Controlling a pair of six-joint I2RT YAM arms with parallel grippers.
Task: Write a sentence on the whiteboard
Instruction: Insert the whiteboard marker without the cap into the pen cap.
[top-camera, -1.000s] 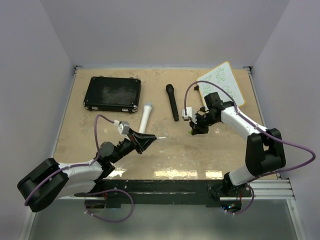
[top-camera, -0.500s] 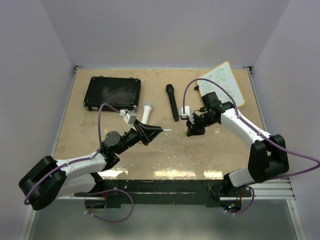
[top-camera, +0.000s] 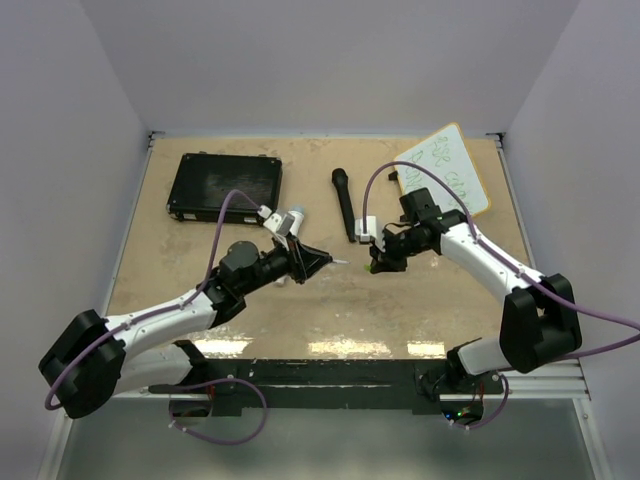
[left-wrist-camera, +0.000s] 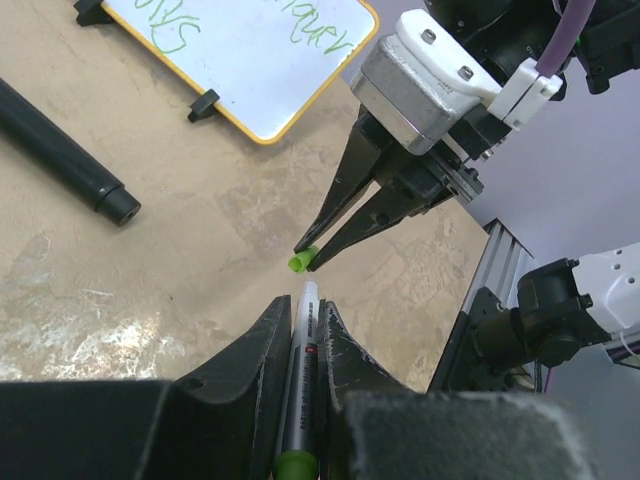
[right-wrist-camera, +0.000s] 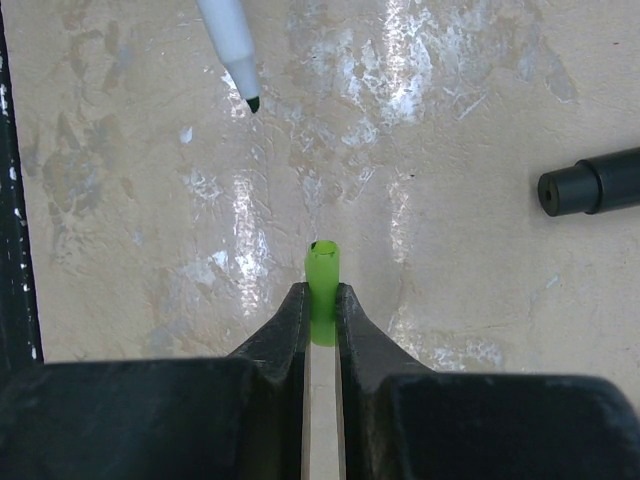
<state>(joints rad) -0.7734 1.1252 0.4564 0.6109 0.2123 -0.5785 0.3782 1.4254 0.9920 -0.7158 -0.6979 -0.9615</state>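
A black rectangular case (top-camera: 225, 187) lies at the upper left of the beige marbled tabletop (top-camera: 160, 260). A black cylindrical stick (top-camera: 345, 205) lies near the upper centre, with a white tube (top-camera: 296, 215) between them.

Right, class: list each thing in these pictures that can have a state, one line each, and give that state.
marker: uncapped, tip near the cap, not touching it
cap: off the marker, open end facing out
whiteboard: written on in green
black case: closed
left gripper: shut on the marker
right gripper: shut on the cap
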